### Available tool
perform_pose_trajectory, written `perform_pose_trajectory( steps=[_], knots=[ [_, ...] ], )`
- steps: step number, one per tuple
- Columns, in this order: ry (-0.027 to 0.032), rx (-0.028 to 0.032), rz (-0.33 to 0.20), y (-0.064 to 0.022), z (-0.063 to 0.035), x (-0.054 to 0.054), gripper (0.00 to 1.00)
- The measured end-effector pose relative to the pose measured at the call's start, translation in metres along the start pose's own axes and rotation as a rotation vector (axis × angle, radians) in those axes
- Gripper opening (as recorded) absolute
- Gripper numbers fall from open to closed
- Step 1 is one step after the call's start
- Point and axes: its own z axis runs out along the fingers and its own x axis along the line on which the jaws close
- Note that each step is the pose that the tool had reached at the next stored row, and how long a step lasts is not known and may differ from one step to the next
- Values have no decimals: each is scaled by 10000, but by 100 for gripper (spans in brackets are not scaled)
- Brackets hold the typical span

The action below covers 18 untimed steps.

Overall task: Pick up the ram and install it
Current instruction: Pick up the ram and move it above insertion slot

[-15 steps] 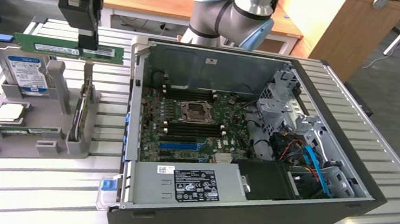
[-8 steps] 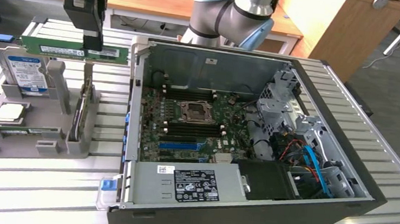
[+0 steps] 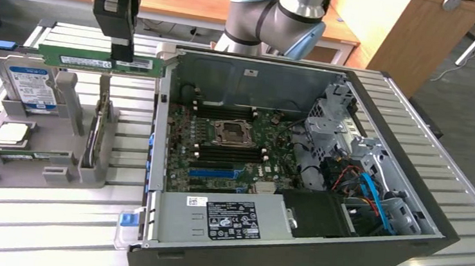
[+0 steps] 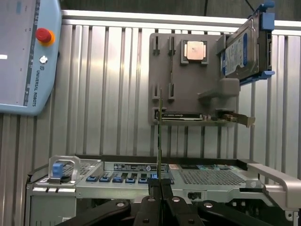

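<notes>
Exterior view. Item: gripper (image 3: 123, 51), fingers shut on the ram (image 3: 71, 60), a green stick carried level and edge-down, clear of all supports. The grip sits off-centre: a short length of stick runs out from the fingers toward the computer case (image 3: 405, 186), and a much longer length runs out the other way. Below the fingers: the grey holder tray (image 3: 10, 174), with the hard drive (image 3: 33, 86) upright under the ram's long end and the CPU chip (image 3: 12, 133) lying flat farther below. Well apart from the fingers, inside the case: the motherboard (image 3: 217, 163) with its dark memory slots (image 3: 229, 150). Wrist view. Item: gripper (image 4: 160, 188), fingers (image 4: 151, 190) pressed together on the ram (image 4: 160, 136), seen edge-on as a thin line running straight out from between them. Beyond the ram's far end: holder tray (image 4: 188, 94), CPU chip (image 4: 194, 50), hard drive (image 4: 240, 52). Nearest the fingers: the case (image 4: 141, 186). Off to one side: a teach pendant (image 4: 23, 56). Hazards, as judged: the off-centre hold may let the long end sag or twist, so the stick meets a slot askew; the short end, near the case wall, may strike it; a thin board may slip in the pinch.
</notes>
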Motion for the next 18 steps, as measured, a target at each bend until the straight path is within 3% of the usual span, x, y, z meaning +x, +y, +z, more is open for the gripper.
perform_pose_trajectory(
  steps=[18],
  knots=[
    [0, -2, 1, -357, -13, 8, 12]
  ],
)
